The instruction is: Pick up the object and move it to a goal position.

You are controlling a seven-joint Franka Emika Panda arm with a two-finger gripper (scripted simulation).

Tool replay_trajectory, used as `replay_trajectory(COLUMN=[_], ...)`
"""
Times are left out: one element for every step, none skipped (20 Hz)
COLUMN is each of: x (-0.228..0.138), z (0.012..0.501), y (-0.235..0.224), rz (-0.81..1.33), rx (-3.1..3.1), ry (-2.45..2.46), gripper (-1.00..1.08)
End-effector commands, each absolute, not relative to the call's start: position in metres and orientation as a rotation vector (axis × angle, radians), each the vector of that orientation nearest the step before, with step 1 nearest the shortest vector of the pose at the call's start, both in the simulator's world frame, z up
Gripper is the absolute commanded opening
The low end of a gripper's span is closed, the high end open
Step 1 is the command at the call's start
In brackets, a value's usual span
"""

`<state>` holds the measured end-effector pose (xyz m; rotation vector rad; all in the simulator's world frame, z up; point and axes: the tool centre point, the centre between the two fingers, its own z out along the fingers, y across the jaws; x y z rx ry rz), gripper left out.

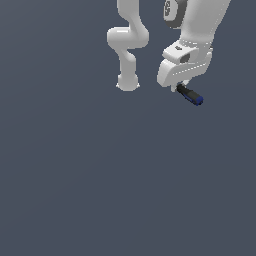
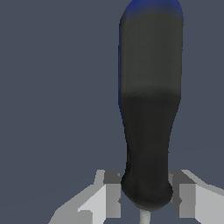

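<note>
Hand (image 1: 181,86) clenched on the black cylinder (image 1: 189,94), pads (image 2: 112,192) pressing either side of its dark end, as the wrist view makes plain. Blue tip (image 1: 199,100) pointing away from the hand, down and toward the exterior view's right. Cylinder sticking out from under the white hand at a slant, gripped where it meets a pale shaft that runs on past the fingers. Whether clear of the grey floor (image 1: 100,190) or touching it: cannot tell, no shadow or contact line to judge by. A second white shape, the arm's base and lower links (image 1: 128,55), standing just beside the hand toward the exterior view's left.

Likely light and rigid, judging by the small size and the straight outline, with no bend under its own weight. Smooth, rounded sides, so probably a bit slippery and prone to swivel between flat pads. Held near the cylinder's shaft end rather than the cylinder's middle, hence some risk of pivoting during a fast move. Better hold, by judgement: closer to the cylinder's mid-length, pads square across the round body. No goal marker visible in either view, so progress toward the goal not possible to gauge; grasp itself looks achieved, transport still outstanding.
</note>
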<state>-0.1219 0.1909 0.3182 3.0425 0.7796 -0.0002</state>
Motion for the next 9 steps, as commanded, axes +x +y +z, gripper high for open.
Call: replay_trajectory(x=[-0.123, -0.123, -0.124, -0.124, -0.124, -0.124, -0.123, -0.123, -0.123], z=[0.331, 0.334, 0.337, 0.340, 0.342, 0.343, 0.345, 0.345, 0.345], y=[0.198, 0.201, 0.203, 0.204, 0.206, 0.207, 0.207, 0.208, 0.208], rz=[-0.001, -0.001, 0.000, 0.000, 0.000, 0.000, 0.000, 0.000, 0.000], rx=[3.043, 3.043, 3.044, 3.044, 3.044, 3.044, 3.044, 3.044, 3.044], ry=[0.778, 0.778, 0.777, 0.777, 0.777, 0.777, 0.776, 0.776, 0.776], gripper=[-1.00, -1.00, -1.00, -1.00, -1.00, -1.00, -1.00, -1.00, -1.00])
